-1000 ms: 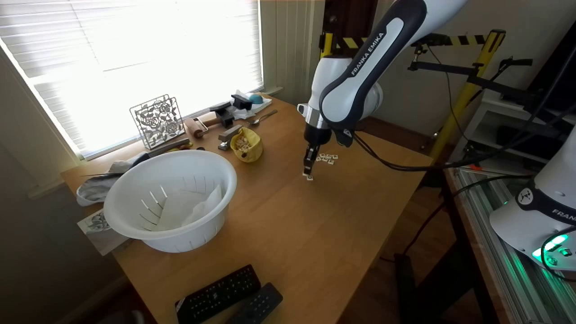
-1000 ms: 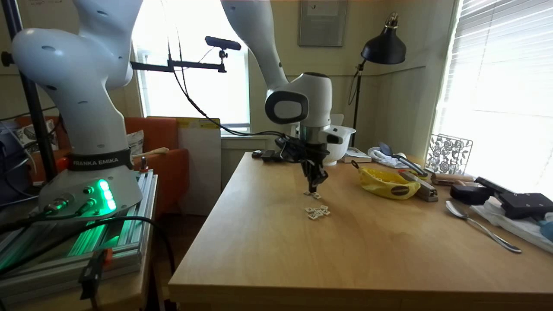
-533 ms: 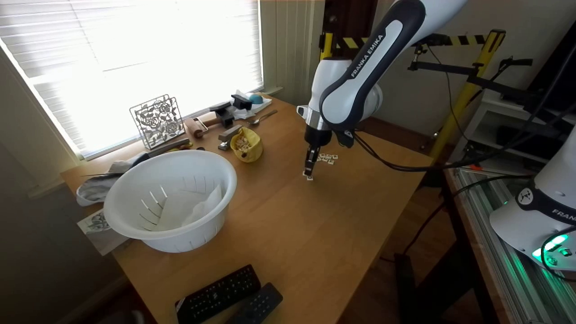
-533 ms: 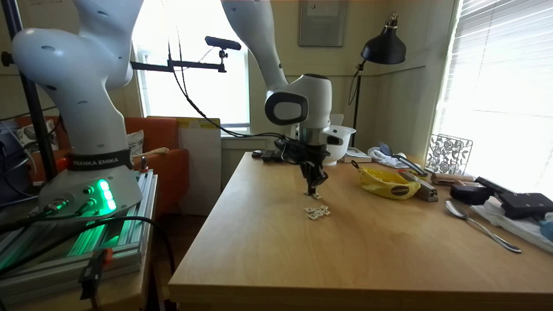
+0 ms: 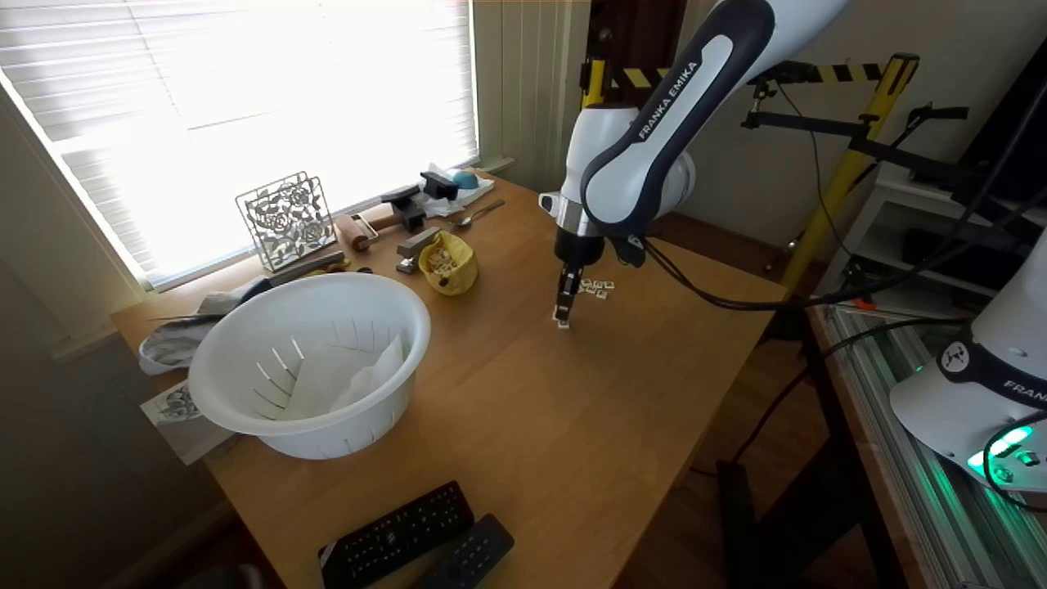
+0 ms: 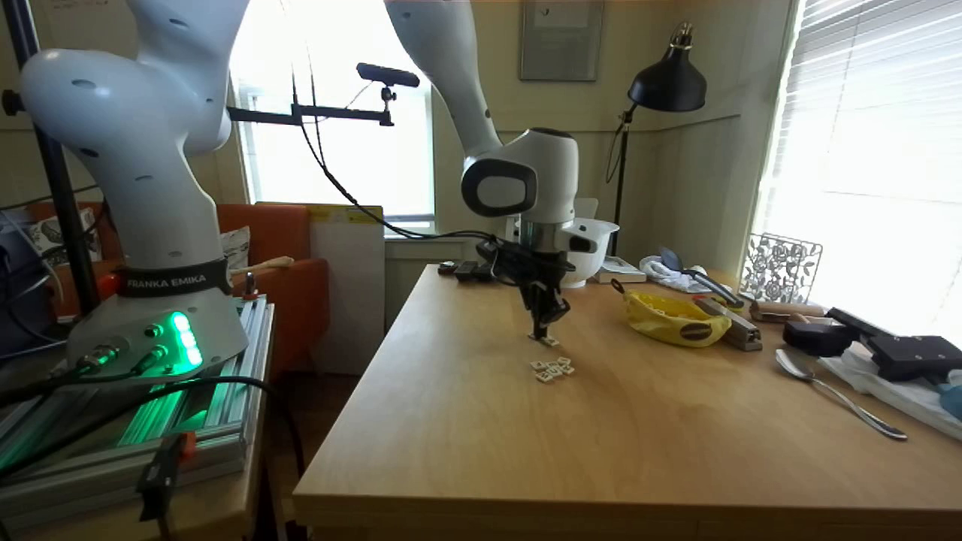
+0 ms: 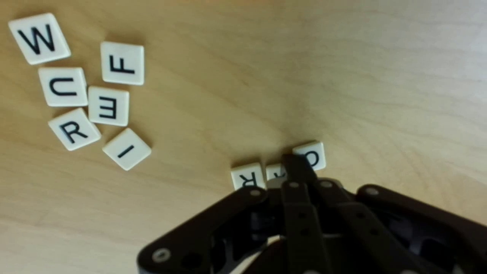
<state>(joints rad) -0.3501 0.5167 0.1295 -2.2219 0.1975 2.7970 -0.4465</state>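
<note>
Tiles (image 7: 78, 89) with letters, six white ones, lie face up nearest to the front edge of the table (image 6: 639, 443) in an exterior view; in the wrist view I can read W, F, U, E, R and I. Somewhat farther from this edge is a short row of three more tiles (image 7: 247, 176), R at one end, what looks like O at the other, the middle one partly hidden. Over this row the black gripper (image 5: 562, 316) points downward, its two fingers (image 7: 298, 169) together; I cannot tell if their tips press on a tile. At about the same depth, but toward the edge along the window (image 5: 245, 106), sits an open yellow pouch (image 6: 673, 319) with small pale pieces (image 5: 442, 262) inside. Near the far edge stands a white bowl (image 5: 352, 433), and toward the corner away from the window lie two black remotes (image 5: 401, 536).
</note>
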